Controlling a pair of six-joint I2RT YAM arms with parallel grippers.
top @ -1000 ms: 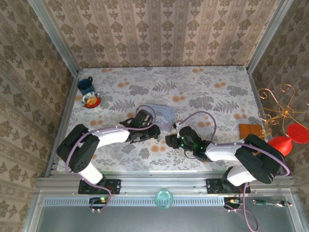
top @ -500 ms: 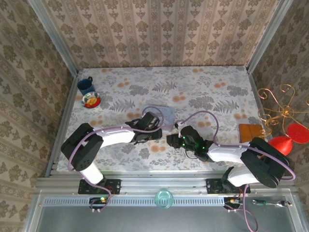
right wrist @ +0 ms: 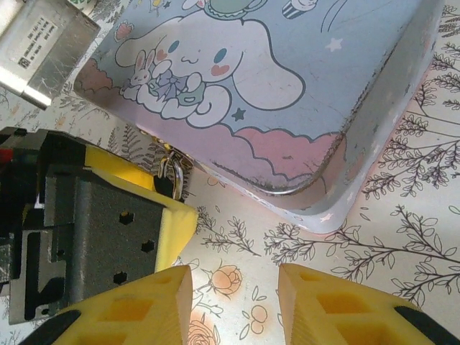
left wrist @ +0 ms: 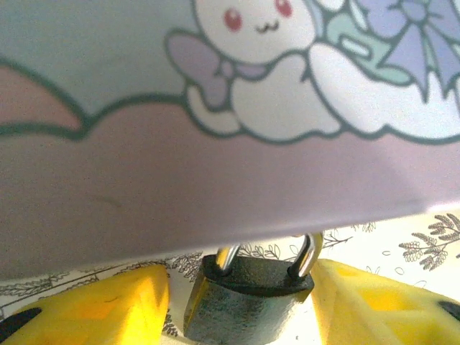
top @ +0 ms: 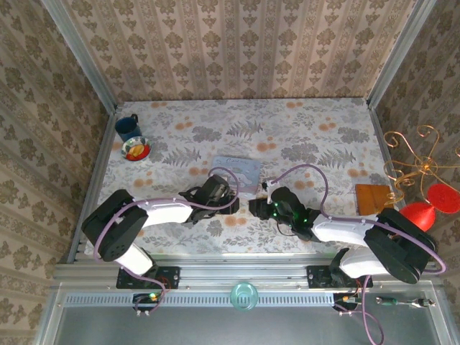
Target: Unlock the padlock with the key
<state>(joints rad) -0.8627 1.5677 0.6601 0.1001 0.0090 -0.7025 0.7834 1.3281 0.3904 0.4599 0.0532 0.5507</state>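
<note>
The padlock, black-bodied with a silvery shackle, hangs at the edge of the pale blue-lilac cartoon tin. My left gripper is open around it, a yellow finger on each side with a gap between pad and lock. In the right wrist view the shackle of the padlock peeks out beside the left gripper's pad, under the tin. My right gripper is open just in front of the tin's corner, with bare cloth between its fingers. From above, both grippers meet below the tin. The key is out of view.
A blue mug and a small dish stand at the far left. A brown block lies at the right edge of the flowered tablecloth. Papered walls close off three sides.
My left gripper has barely shifted, but its jaws have widened around the padlock. The right gripper has barely moved and kept its opening.
</note>
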